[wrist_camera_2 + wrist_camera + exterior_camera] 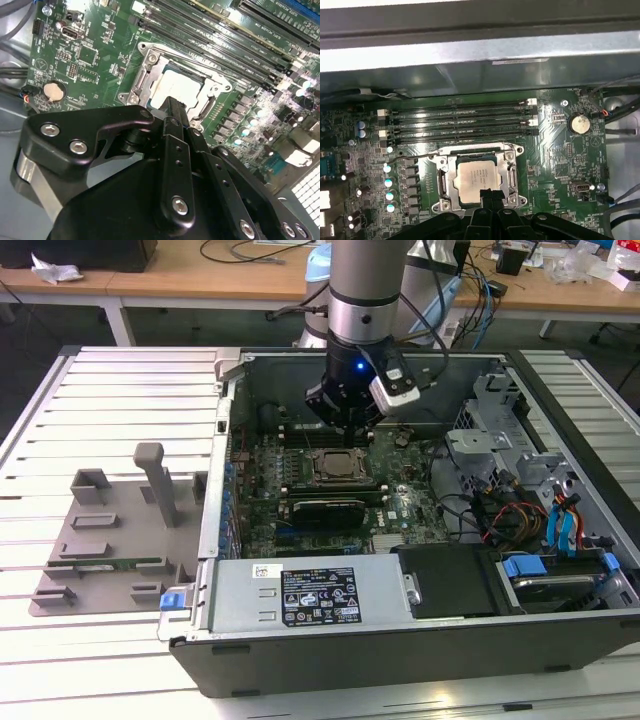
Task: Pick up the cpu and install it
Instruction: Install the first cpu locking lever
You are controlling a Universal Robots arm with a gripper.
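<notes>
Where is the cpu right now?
The cpu sits in the socket frame on the motherboard, beside the memory slots, with the gripper just above its edge.

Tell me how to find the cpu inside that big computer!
Look into the open computer case at the green motherboard. Near its middle sits a square metal socket frame, below the long memory slots. The cpu is the pale silvery square inside that frame, right by the black tool.

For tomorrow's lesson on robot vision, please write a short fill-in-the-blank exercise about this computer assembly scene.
1. The cpu lies inside the square metal ____ frame on the motherboard.
2. The gripper hangs over the open computer ____.
3. The round coin ____ sits on the green motherboard.
4. The grey fixture plate lies at the exterior view's ____ of the case.

Missing words: socket; case; battery; left
</notes>
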